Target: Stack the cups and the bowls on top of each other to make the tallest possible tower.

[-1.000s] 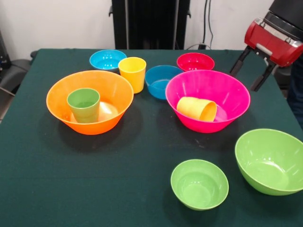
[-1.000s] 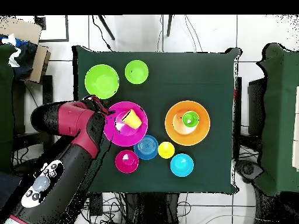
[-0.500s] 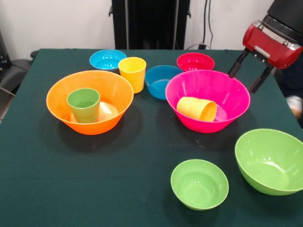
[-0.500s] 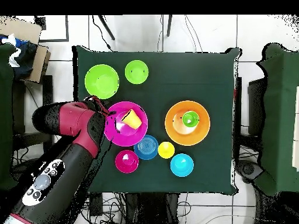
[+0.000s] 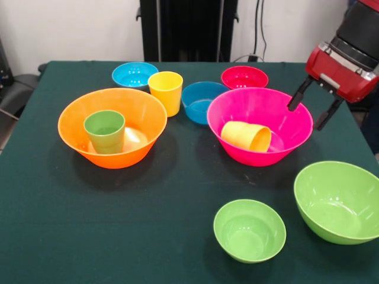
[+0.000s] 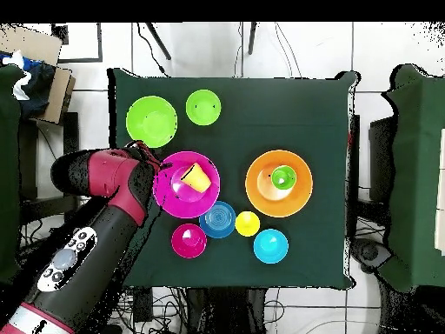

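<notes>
Since the earlier frames we see only the gripper (image 5: pixel 312 117) move: it drops lower and edges toward the hot pink bowl (image 5: pixel 260 125) at right of centre; no cup or bowl shifts.

Progress, near to far in the front view. Lower right: small lime bowl (image 5: pixel 249 229) and large lime bowl (image 5: pixel 339 201), both empty, each alone on the table (image 5: pixel 148 207). Middle: orange bowl (image 5: pixel 112 126) at left with the green cup (image 5: pixel 105 131) upright inside; the hot pink bowl with the orange-yellow cup (image 5: pixel 246 135) lying on its side inside. Behind: yellow cup (image 5: pixel 166 92) upright, darker blue bowl (image 5: pixel 204 102) beside it. Far row: light blue bowl (image 5: pixel 135 74) upper left, red-pink bowl (image 5: pixel 244 77) upper centre-right. We judge the tower barely begun: two cups in bowls, nothing stacked tall, eight pieces still loose.

Arm pose: the red arm (image 5: pixel 346 56) comes in from the upper right, gripper hanging over the pink bowl's right rim, fingers spread apart, holding nothing. The overhead view puts it at that bowl's left edge.
</notes>
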Robot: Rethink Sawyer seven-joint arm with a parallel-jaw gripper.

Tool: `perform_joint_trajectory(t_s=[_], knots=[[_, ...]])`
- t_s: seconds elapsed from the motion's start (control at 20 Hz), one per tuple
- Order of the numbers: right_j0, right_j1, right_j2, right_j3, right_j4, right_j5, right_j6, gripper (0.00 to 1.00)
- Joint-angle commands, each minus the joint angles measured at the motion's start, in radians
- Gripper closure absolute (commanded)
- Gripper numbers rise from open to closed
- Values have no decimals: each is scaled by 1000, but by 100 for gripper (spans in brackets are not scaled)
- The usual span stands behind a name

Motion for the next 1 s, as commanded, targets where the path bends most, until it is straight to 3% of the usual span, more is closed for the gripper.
perform_joint_trajectory(t_s=[0.05,0.35,1.0], knots=[[-28,97,136,-98,33,40,254,0],[-28,147,107,-155,52,39,293,0],[-24,188,77,-165,35,14,309,0]])
